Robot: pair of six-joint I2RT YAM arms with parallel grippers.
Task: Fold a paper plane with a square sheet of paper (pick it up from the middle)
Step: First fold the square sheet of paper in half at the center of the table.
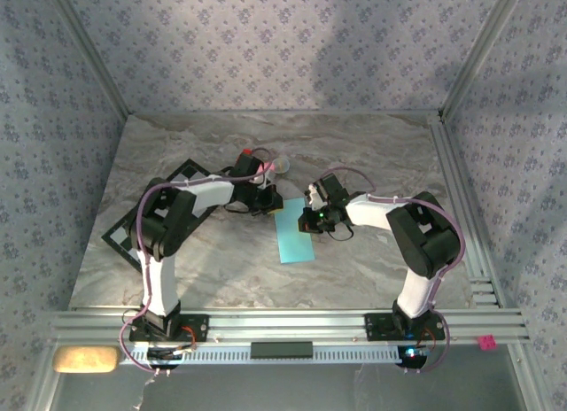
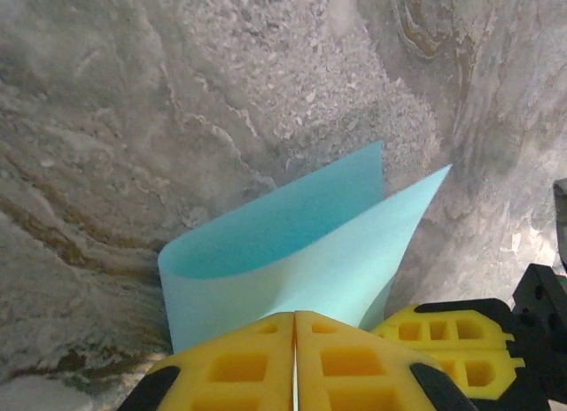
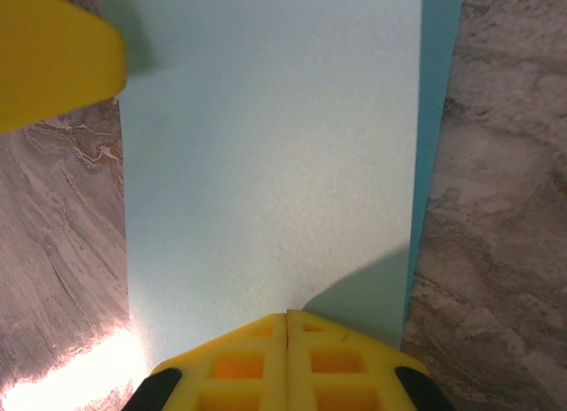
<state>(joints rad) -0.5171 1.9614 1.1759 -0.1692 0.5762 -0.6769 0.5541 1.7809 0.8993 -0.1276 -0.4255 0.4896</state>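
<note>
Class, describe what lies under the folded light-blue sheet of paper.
The square sheet of paper lies on the marble table; its own lower layer peeks out along one edge. The table directly beneath is covered.

Folded square sheet of paper (image 1: 295,243) on table (image 1: 372,154); L end effector (image 1: 264,200), R end effector (image 1: 312,219) near far end.

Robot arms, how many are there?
2. The left arm stands near-left, the right arm near-right; both reach the blue paper between them.
</note>
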